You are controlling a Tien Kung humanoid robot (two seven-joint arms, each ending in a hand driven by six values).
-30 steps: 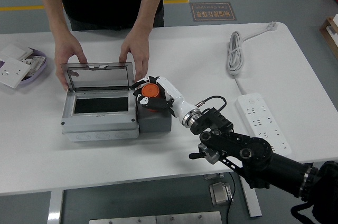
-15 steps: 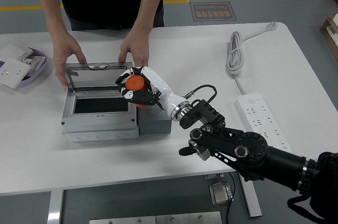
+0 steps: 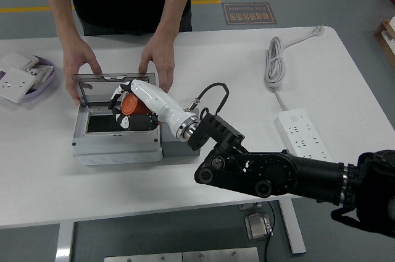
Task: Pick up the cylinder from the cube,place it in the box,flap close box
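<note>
Right hand (image 3: pixel 133 106), white w/ black fingertips, curled round orange cylinder (image 3: pixel 130 106), just left of frame centre, held over open grey box (image 3: pixel 117 144). Cylinder partly wrapped by fingers (image 3: pixel 121 121), above dark opening of box, not yet set down as far as can be judged. Clear lid (image 3: pixel 114 88) tilted up at back of box, steadied by person's hands: one (image 3: pixel 81 64) at lid's left corner, other (image 3: pixel 157 59) at its right edge, both upper-left-centre of frame. Dark grey cube (image 3: pixel 179 147) just right of box, touching it, top now bare.

Handling, as judgement only: cylinder looks small, rigid, prob. light plastic; smooth round wall likely slippery, so side grip across diameter w/ thumb opposing fingers seems best. No sign of fragility. Lid looks thin, hinged at rear; flap prob. needs only light push.

Hard to tell: exact contact pts between fingers and cylinder hidden by hand itself; cylinder's lower end not visible, so gap to box floor unknown. Box interior dark, contents unreadable. Cube mostly covered by wrist and forearm. Left arm not seen anywhere. Person cut off at top of frame. At right: white power strip (image 3: pixel 305 143) and coiled cable (image 3: pixel 274 60); purple tray (image 3: pixel 37 84) w/ white parts at far left edge, partly cut off.
</note>
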